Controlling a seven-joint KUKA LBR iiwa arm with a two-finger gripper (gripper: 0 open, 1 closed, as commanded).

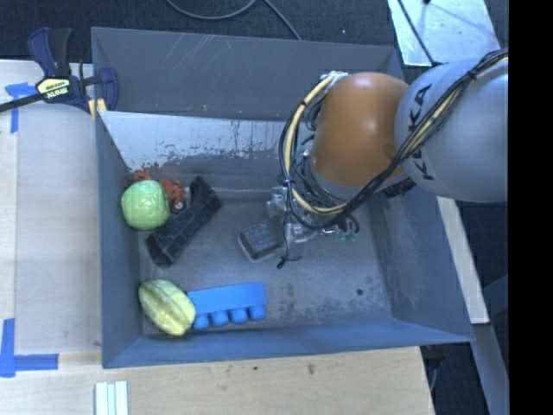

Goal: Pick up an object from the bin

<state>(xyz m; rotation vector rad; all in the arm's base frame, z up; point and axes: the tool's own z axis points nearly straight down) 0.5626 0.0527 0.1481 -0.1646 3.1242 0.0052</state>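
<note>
My gripper point(286, 247) hangs below the orange cover near the middle of the bin, its thin fingertips reaching down to the floor. Right beside its left side lies a small grey flat block point(257, 239), touching or nearly touching the fingers. Nothing shows between the fingers. A black oblong block point(183, 221) lies tilted further left.
A green ball point(144, 205) with a small orange-red piece point(174, 194) next to it sits at the left wall. A yellow-green starfruit-shaped toy point(167, 307) and a blue studded brick point(226, 306) lie along the front wall. The arm and its cables cover the bin's right side.
</note>
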